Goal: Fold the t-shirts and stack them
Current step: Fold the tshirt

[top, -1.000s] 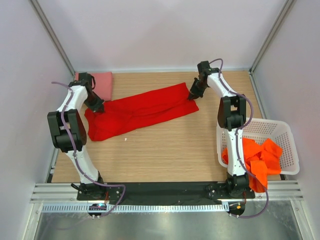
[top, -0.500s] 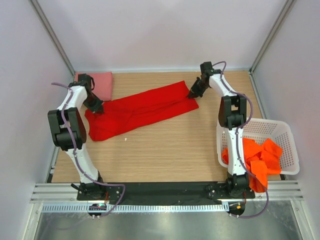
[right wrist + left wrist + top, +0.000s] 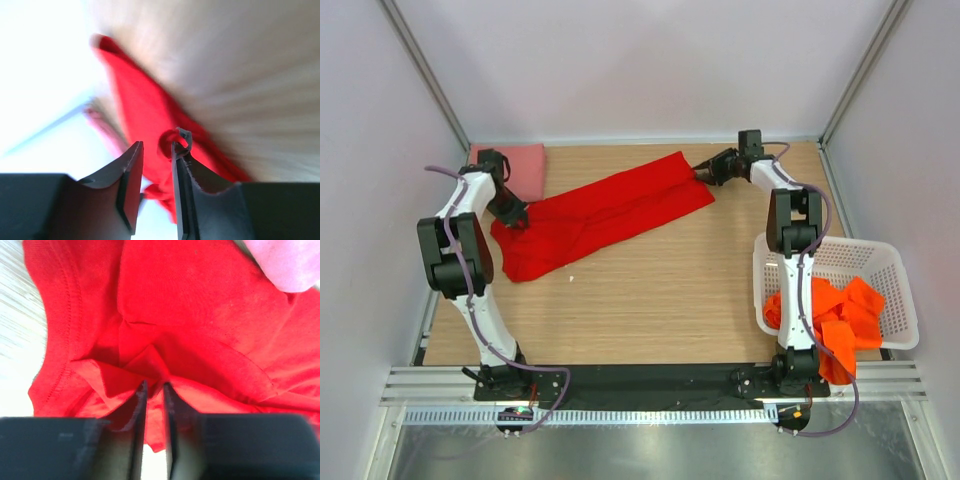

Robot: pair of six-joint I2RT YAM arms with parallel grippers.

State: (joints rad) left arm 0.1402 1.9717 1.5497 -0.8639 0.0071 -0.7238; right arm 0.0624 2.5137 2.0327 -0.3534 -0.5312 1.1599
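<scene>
Long t-shirt (image 3: 600,215) centre, folded t-shirt (image 3: 525,166) behind-left, basket (image 3: 850,250) right

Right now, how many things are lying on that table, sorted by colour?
Red t-shirt: 1
Pink t-shirt: 1
Orange cloth heap: 1 (the shirts in it cannot be counted)
White basket: 1
Total: 4

**Free:**
- Bare table (image 3: 650,310), near half, centre: wide lane btwn left arm (image 3: 452,255) & right arm (image 3: 790,225).
- Narrow bare strip at far centre, behind red shirt (image 3: 600,215).

**Obstacles:**
- Red shirt, diagonal across far half.
- Pink shirt (image 3: 525,165), far-L corner.
- Basket (image 3: 860,260) w/ orange shirts (image 3: 835,315), near-R, just beside right arm.
- Walls (image 3: 640,70) on 3 sides.
</scene>
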